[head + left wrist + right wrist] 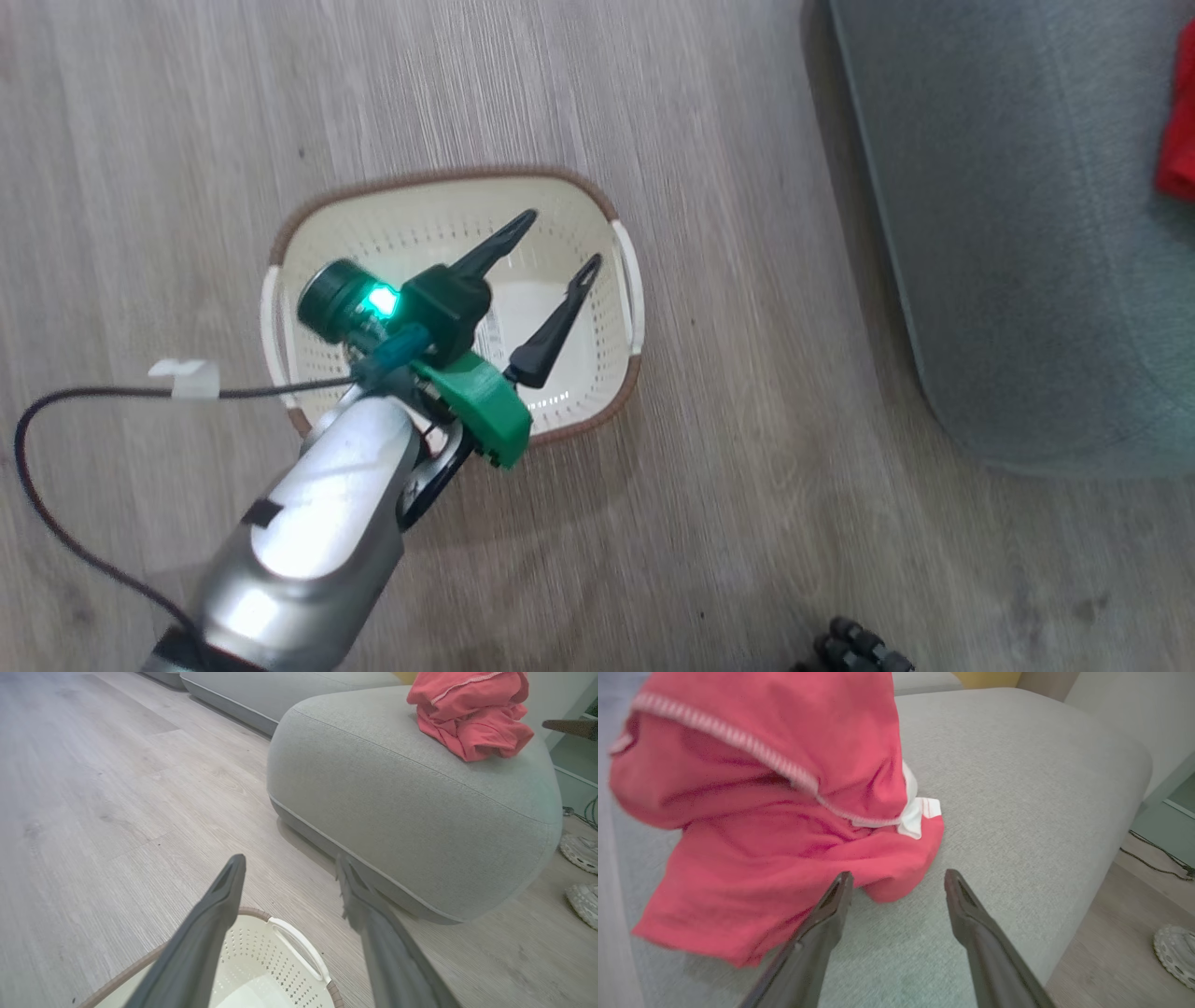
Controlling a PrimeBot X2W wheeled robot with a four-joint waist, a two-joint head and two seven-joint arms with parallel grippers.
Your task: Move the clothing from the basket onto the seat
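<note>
The cream basket with its brown rim stands on the wooden floor, and I see no garment in it, only a sticker on its bottom. My left gripper hovers open above the basket, fingers spread with nothing between them; the left wrist view has the basket just below them. The red clothing lies bunched on top of the grey-green seat. My right gripper is open over the seat, its left fingertip right beside the red clothing, nothing held. A red edge of the clothing shows at the far right.
Wooden floor surrounds the basket. Another grey cushion runs along the back. Pale woven shoes and cables lie on the floor right of the seat. A black cable loops from my left arm. A dark object sits at the bottom edge.
</note>
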